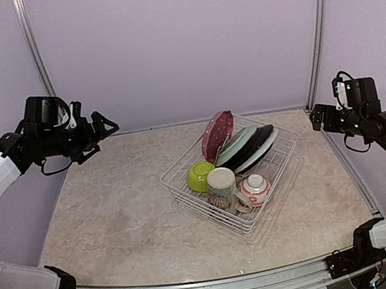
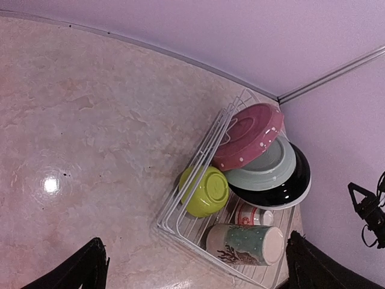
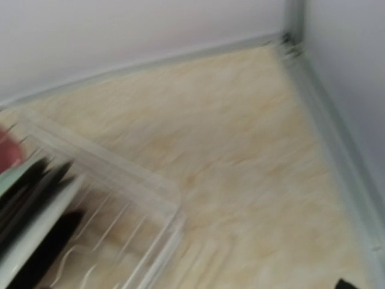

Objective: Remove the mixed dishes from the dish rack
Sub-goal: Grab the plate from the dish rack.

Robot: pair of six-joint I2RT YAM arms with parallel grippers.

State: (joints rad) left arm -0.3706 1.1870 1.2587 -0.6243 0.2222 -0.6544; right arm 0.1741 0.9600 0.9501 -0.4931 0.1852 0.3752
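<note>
- Top view: the dish rack sits angled, right of centre on the table. The red dotted plate, lime-green bowl and mug are all inside it.
- Left wrist view shows the bowl's underside, and so does the top view.
- The left gripper is up high at far left, fingers spread, holding nothing.
- The right gripper is near the right wall. Its own view is blurry and shows just a rack corner, but the gripper is open.
- There's bare table left of the rack and in front of it.

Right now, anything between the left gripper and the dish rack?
Nothing. The top external view shows only bare table between the open left gripper and the dish rack; the left wrist view agrees.
</note>
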